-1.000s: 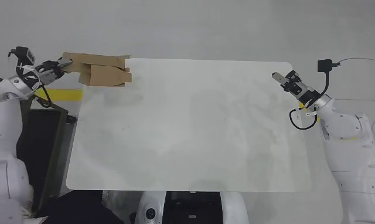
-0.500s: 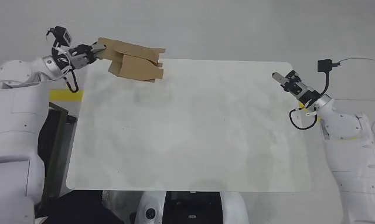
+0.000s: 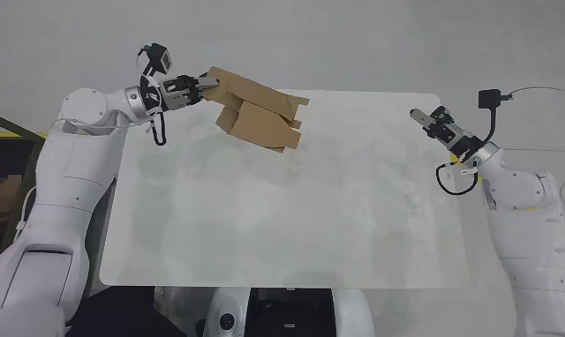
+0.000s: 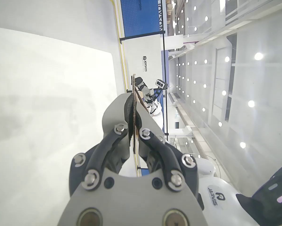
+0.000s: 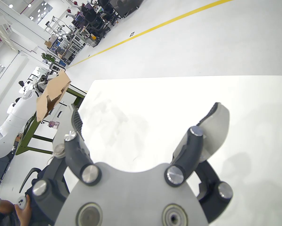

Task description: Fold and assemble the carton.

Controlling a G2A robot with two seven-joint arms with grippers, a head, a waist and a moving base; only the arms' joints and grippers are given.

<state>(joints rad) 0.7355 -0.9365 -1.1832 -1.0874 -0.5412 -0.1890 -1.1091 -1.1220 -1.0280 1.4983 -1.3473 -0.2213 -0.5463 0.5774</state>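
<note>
Top view: a white counter (image 3: 282,213) with rounded corners is seen from above, with one robot arm at each far corner.

A flattened brown corrugated carton (image 3: 256,112) is held over the far edge, left of its middle. It slants from the far edge in towards the middle. Its gripped end lies about at the far edge, and its loose flaps point inward.

In the right wrist view the carton (image 5: 52,92) appears to be lifted off the counter (image 5: 155,90) and tilted. No flap touches the surface.

The left arm (image 3: 97,108) is stretched along the far edge. In the left wrist view the left jaws are seen pinched narrow on the carton (image 4: 133,88), which is viewed edge-on as a thin strip between the pads. The grip on one end is judged to be chosen so that the rest of the blank is left free to be laid down or taken by the other arm.

The right arm (image 3: 494,165) is placed at the far right corner, well apart from the carton. The right jaws are spread wide with nothing between them. They are held above the counter and aimed across it, probably in readiness to receive a flap.

Broad room for moving is offered between the carton and the right jaws. The tightest spot is judged to be the far side, where the hanging flaps could catch on the counter's edge if lowered too soon.

No fold is seen to be made yet, so the assembly is judged to be at its start.
</note>
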